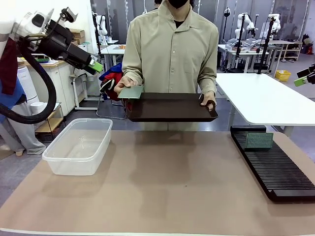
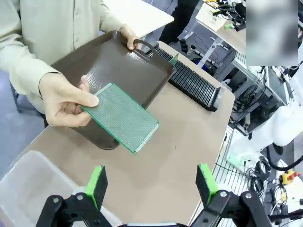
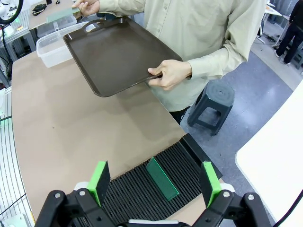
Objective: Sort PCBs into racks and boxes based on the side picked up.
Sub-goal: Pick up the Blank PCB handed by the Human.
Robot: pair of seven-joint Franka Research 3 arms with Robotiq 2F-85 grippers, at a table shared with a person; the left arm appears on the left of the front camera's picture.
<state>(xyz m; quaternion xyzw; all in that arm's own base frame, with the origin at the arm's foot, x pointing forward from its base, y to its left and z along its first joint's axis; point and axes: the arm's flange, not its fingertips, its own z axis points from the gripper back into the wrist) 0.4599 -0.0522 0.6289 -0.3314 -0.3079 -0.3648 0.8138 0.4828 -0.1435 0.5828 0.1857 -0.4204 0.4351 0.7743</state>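
Note:
The person holds a green PCB (image 1: 130, 92) out flat in one hand (image 2: 66, 100) beside the dark brown tray (image 1: 170, 108); the same board (image 2: 122, 117) lies ahead of my left gripper (image 2: 150, 186), which hovers open above the table's left side. Another PCB (image 1: 259, 140) stands upright in a slot of the black rack (image 1: 275, 167) at the right. My right gripper (image 3: 155, 180) is open above that rack (image 3: 142, 184), with the standing board (image 3: 162, 178) between its fingers' line of sight. The clear box (image 1: 78, 145) sits empty at the left.
The person stands at the far edge, their other hand (image 1: 209, 101) gripping the tray's handle. A white table (image 1: 266, 98) stands behind at the right, and a grey stool (image 3: 215, 104) on the floor. The brown tabletop (image 1: 162, 182) between box and rack is bare.

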